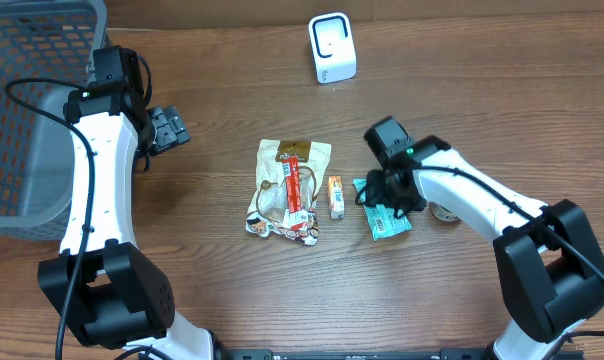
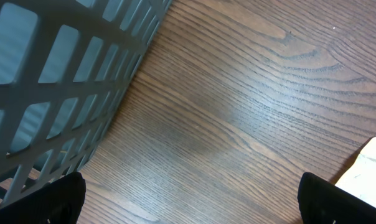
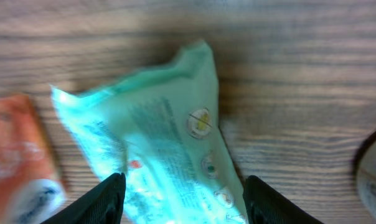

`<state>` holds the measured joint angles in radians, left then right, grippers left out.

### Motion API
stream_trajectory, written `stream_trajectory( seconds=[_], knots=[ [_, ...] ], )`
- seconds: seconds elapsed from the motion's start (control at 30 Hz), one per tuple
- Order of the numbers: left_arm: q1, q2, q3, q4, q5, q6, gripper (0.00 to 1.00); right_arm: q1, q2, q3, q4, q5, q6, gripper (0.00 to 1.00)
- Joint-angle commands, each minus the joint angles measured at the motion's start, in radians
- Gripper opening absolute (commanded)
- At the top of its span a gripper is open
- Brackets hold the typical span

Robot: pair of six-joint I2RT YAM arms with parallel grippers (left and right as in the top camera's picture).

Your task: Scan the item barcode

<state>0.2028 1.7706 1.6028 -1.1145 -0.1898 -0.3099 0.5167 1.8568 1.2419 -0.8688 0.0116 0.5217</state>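
1. My right end effector point(image 3: 183, 199) is down over the teal packet point(image 3: 157, 137), with one finger on each side of its lower end. The wrist view is pretty blurry, so I can't tell if I'm actually pinching it or just straddling it.
2. The packet lies flat on the wooden surface point(image 1: 232, 80), a bit right of the middle, printed side up (small round icons and fine print, too blurry to read).
3. Just left of it is a small orange box point(image 1: 336, 197), and left of that is a crumpled snack bag point(image 1: 287, 190).
4. The white scanner point(image 1: 332, 47) stands on the far side of the surface, well apart from the packet.
5. My left end effector point(image 1: 167, 130) is spread wide with nothing in it, over bare wood next to the grey basket point(image 1: 22, 120).
6. A round thing point(image 1: 442, 211) pokes out just right of the packet, but it's too hidden to name.
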Motion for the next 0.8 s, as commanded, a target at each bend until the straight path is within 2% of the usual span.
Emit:
stream_trajectory(
  seconds=[0.0,0.13,0.3,0.4,0.5,0.77],
  knots=[
    [-0.001,-0.026,0.016,0.0,0.007,0.018,1.0,-0.003,0.0,0.145,-0.065,0.012,-0.021,0.62],
    [-0.001,-0.026,0.016,0.0,0.007,0.018,1.0,0.006,0.0,0.201,-0.195,0.011,-0.037,0.61],
    [-0.001,-0.026,0.016,0.0,0.007,0.018,1.0,0.027,0.001,0.139,-0.275,0.009,-0.035,0.55],
    [-0.001,-0.026,0.016,0.0,0.007,0.018,1.0,0.048,0.001,0.062,-0.281,0.0,-0.012,0.35],
    [-0.001,-0.026,0.016,0.0,0.007,0.018,1.0,0.065,0.001,0.017,-0.28,-0.019,0.034,0.24],
    [-0.001,-0.026,0.016,0.0,0.007,0.018,0.99,0.124,0.001,-0.03,-0.183,-0.101,0.063,0.23]
  ],
)
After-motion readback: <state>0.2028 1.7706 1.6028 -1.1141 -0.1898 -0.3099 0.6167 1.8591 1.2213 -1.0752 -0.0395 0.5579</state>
